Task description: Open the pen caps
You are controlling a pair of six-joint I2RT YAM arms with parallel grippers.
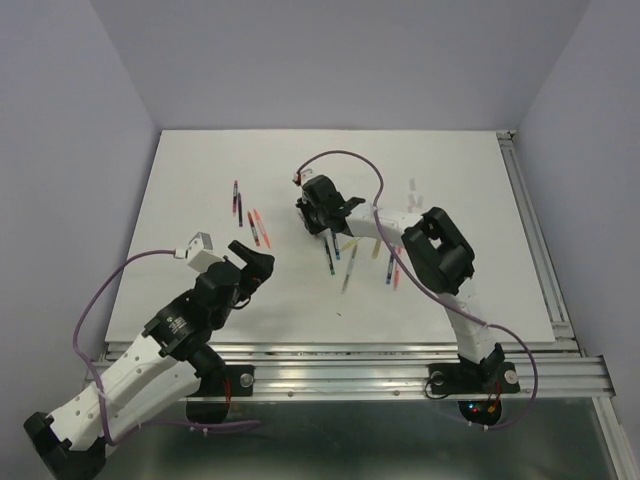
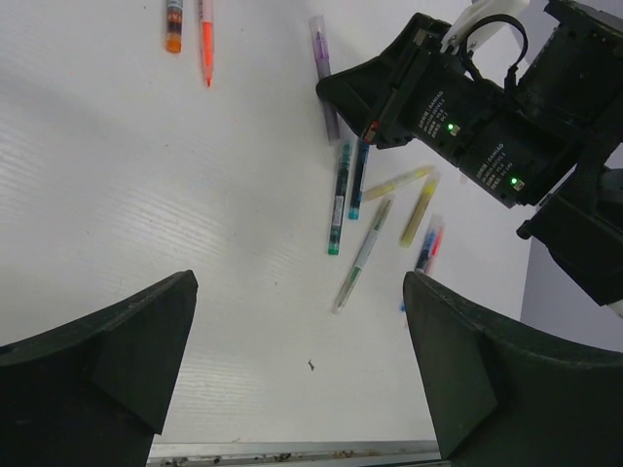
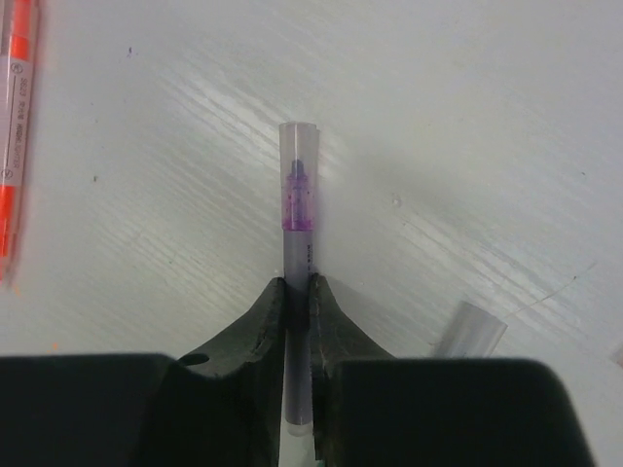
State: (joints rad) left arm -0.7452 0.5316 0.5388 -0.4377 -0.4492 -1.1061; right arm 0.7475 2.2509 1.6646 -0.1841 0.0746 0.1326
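Right gripper (image 3: 299, 292) is pinching a purple pen (image 3: 297, 255) tight between its fingers, bottom centre of the wrist view. The clear pen cap (image 3: 299, 146) is sitting on the pen's tip, pointing up-frame (purple nib showing through it). The clear end of another pen is showing at lower right. Left gripper (image 2: 302, 341) is hovering over the white table (image 2: 146, 175), fingers spread wide, holding nothing. Other pens (image 2: 339, 199) are lying clustered mid-frame, and an orange pen (image 2: 206, 44) is lying at upper left.

White tabletop (image 1: 200, 170); pale lavender walls (image 1: 330, 60) on three sides; aluminium rail (image 1: 340, 365) along near edge.
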